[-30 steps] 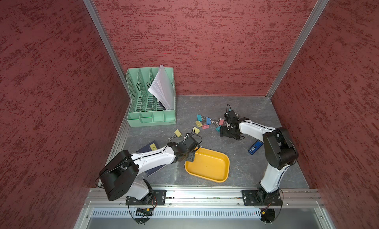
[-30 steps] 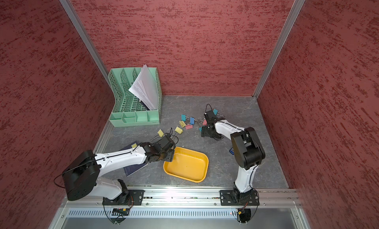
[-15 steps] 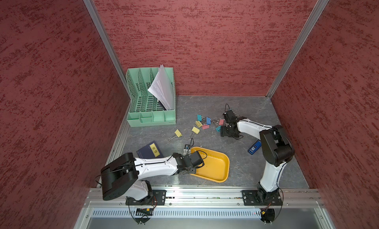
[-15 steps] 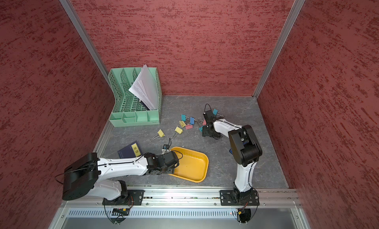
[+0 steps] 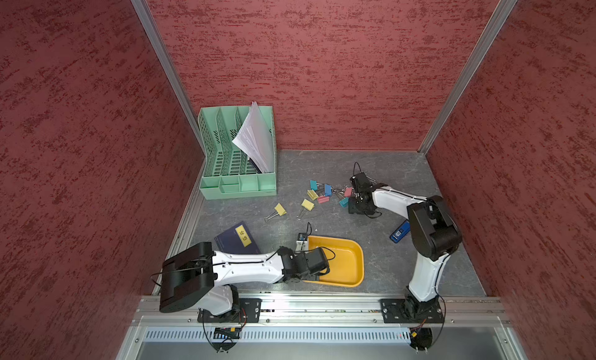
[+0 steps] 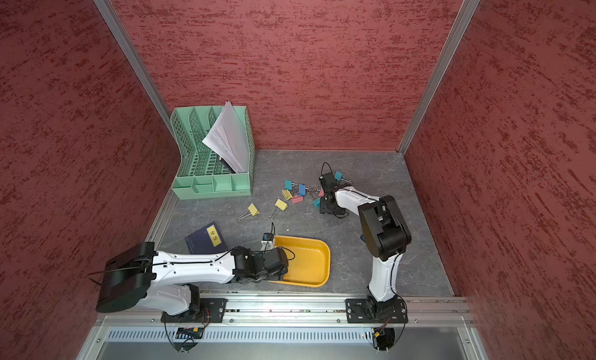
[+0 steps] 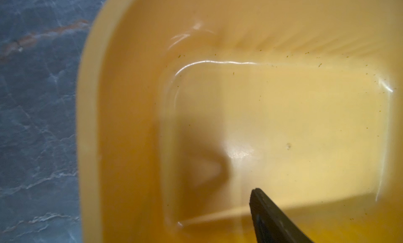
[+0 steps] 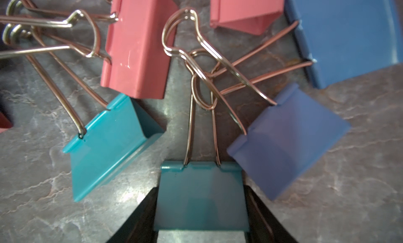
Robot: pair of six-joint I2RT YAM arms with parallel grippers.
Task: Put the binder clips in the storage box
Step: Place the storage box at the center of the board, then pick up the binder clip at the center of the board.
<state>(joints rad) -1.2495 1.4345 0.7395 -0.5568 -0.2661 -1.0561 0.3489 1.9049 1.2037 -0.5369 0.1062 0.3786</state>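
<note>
The left hand (image 5: pixel 322 266) has swung over the box (image 5: pixel 350 250), apparently to unload there, though I cannot tell if it is open, while the right hand (image 5: pixel 353 198) is closing on a teal clip (image 8: pixel 200 200) still lying on the bench (image 5: pixel 371 239).

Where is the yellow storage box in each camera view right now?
Both top views: storage box sits front centre.
Left wrist: storage box fills most of the picture.
Right wrist: not in it.
Shared landmark: the grey marbled table, seen in all four.
</note>
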